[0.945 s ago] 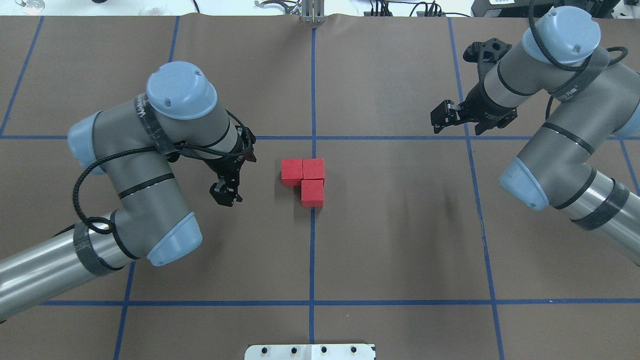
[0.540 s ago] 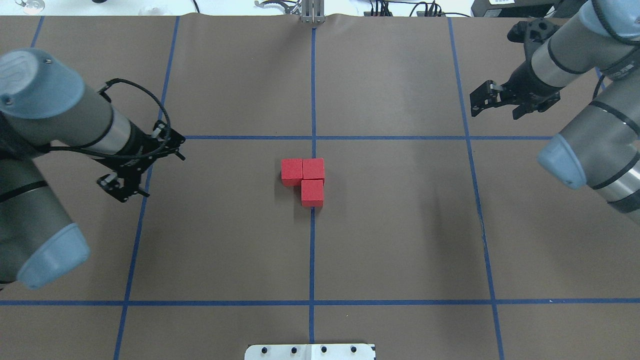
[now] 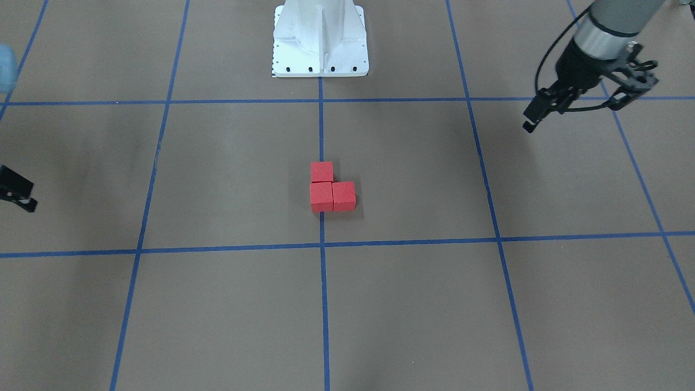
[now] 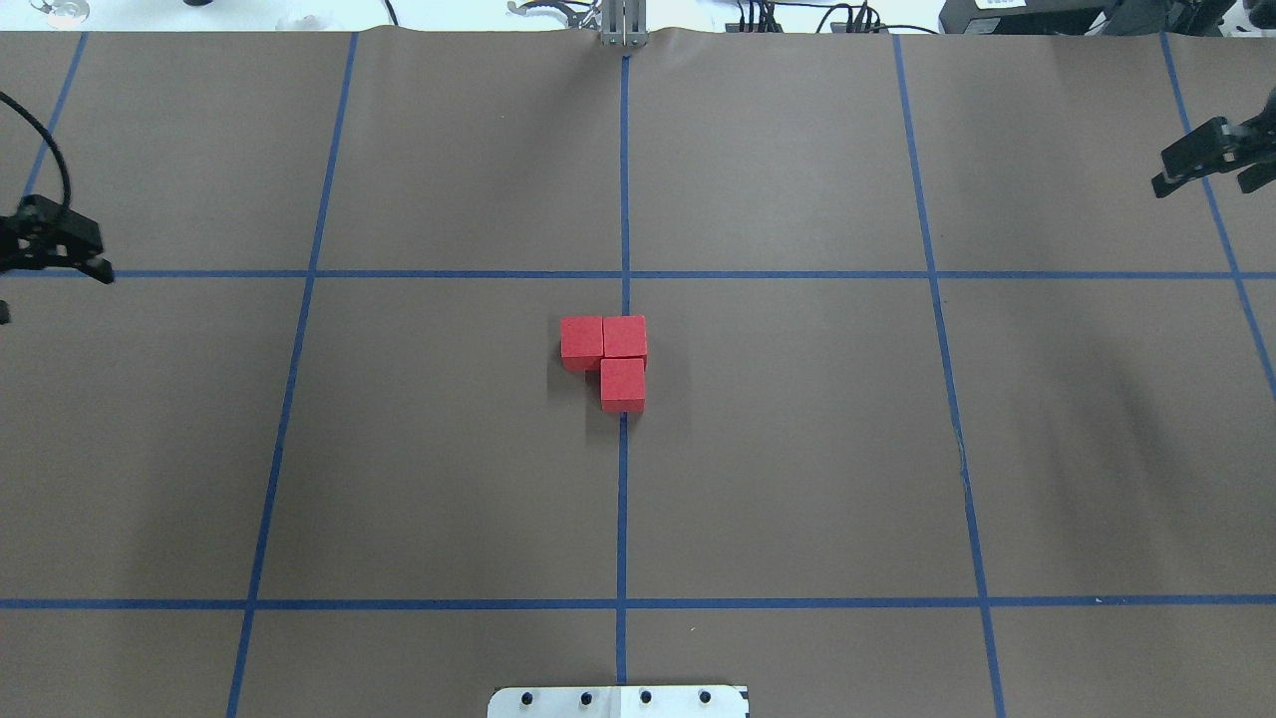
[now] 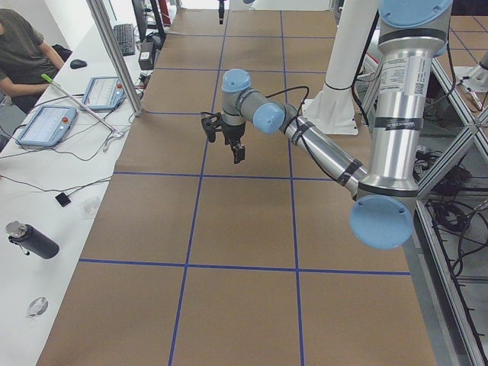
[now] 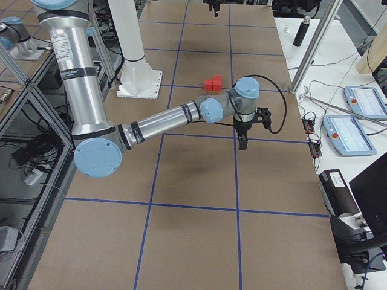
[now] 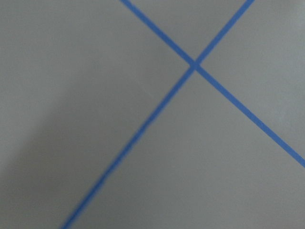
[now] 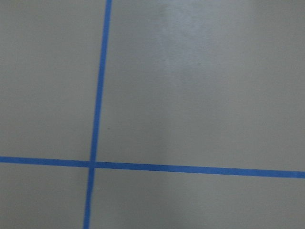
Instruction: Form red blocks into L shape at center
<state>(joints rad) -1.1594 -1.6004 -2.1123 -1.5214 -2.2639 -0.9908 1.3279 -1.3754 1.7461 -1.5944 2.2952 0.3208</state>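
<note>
Red matte cubes, 3, touching as L at centre; left gripper, right gripper withdrawn, empty, wide open; task likely complete.

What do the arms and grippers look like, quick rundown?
The left arm and right arm are silver-grey tubes with pale blue joint caps, black bands and a printed label on the upper link. The left gripper and right gripper are black, each with a black cable looping at the wrist.

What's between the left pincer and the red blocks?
Only bare brown floor, crossed by one blue tape line, lies between the left pincer and the red blocks. The front-facing view shows it.
</note>
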